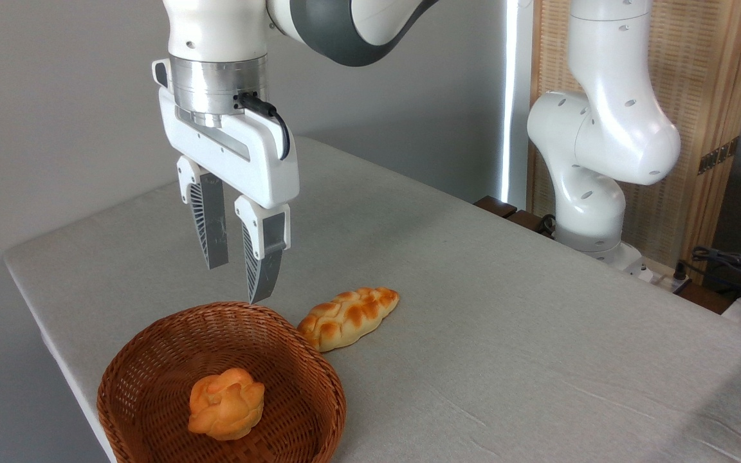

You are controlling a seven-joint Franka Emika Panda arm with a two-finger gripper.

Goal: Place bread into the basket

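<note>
One braided loaf, the bread [348, 317], lies on the desk [505, 334] just outside the basket [152, 386], its near end close to the rim and perhaps touching it, its far end angled away to the right. It is not in the basket yet, so the task's main step looks undone. A small knotted bun [226, 403] already sits on the basket floor, toward the front.

The hand [239, 276] hangs above the basket's back rim, fingers pointing down, fully parted and holding nothing. It is well above the weave and somewhat left of the loaf, a position that reads as a hover before a reach, since the loaf lies within a short sideways move.

The desk is covered in a pale grey cloth, smooth but for faint creases near the front right. The arm's white base [592, 212] stands at the far right edge, in front of a slatted wooden screen [718, 96]. A plain grey wall [55, 128] fills the left, and cables [731, 263] trail at the right edge.
</note>
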